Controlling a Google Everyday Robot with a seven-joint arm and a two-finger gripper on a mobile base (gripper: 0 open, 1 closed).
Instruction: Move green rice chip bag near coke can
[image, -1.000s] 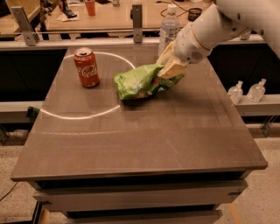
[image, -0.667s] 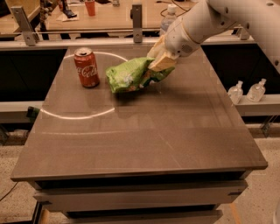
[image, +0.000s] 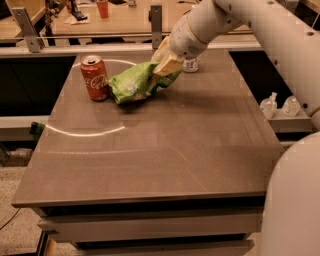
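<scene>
1 crinkled green bag (image: 132, 85), hand (image: 167, 66) pinching its end.

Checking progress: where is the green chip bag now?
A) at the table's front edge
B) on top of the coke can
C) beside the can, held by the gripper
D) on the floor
C: the gripper grips the green rice chip bag right beside the coke can.
</scene>
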